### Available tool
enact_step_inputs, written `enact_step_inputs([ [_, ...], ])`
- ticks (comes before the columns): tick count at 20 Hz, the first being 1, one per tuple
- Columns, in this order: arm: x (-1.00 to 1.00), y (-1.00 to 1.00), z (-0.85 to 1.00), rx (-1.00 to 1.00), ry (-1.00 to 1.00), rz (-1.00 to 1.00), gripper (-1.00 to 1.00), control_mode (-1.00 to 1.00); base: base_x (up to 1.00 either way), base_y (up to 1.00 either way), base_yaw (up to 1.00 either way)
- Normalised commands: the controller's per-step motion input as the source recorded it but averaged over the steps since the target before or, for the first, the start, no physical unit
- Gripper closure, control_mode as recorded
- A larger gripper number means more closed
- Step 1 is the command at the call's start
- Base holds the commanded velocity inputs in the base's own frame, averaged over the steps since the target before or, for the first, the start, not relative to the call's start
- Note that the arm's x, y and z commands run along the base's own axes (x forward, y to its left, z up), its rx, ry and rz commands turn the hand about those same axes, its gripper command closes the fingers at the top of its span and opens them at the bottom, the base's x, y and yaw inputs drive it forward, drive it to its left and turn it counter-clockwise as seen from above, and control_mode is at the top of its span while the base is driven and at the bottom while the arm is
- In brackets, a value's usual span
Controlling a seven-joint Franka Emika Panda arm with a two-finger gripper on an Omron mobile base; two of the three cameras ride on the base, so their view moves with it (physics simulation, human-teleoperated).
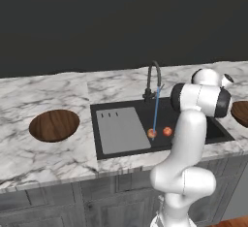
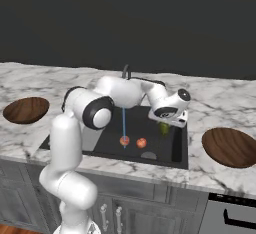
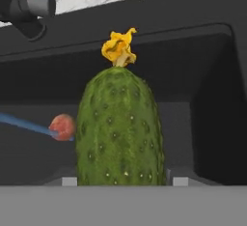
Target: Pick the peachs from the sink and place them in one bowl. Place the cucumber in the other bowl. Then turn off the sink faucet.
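My gripper (image 2: 165, 124) is shut on the cucumber (image 2: 164, 128), a short dark-green one with a yellow flower end, over the right part of the black sink (image 2: 178, 147). In the hand view the cucumber (image 3: 120, 133) stands between my fingertips (image 3: 179, 181). Two orange-red peachs (image 1: 152, 133) (image 1: 167, 131) lie on the basin floor, left of the gripper, one right under the water stream (image 1: 155, 114). The dark gooseneck faucet (image 1: 154, 79) runs water. One peach (image 3: 62, 127) shows behind the cucumber.
A brown wooden bowl (image 1: 54, 124) sits on the marble counter left of the sink, and a second bowl (image 2: 230, 147) sits right of it. A grey ribbed drainboard (image 1: 121, 130) fills the sink's left half. My own arm arches over the basin.
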Motion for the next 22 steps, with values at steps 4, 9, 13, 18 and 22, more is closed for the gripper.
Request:
enact_step_inputs([
  [4, -0.47, 0.2, 0.55, 0.0, -0.25, 0.06, 1.0, -1.0, 0.0, 0.0, 0.0],
  [9, -0.52, 0.4, 0.57, 0.0, -0.26, 0.07, 1.0, -1.0, 0.0, 0.0, 0.0],
  [13, -0.42, 0.39, 0.71, 0.0, -0.13, 0.12, 1.0, -1.0, 0.0, 0.0, 0.0],
  [18, -0.44, 0.47, 0.7, 0.0, -0.02, 0.12, 1.0, -1.0, 0.0, 0.0, 0.0],
  [22, -0.53, 0.55, 0.39, 0.0, 0.0, 0.09, 1.0, -1.0, 0.0, 0.0, 0.0],
])
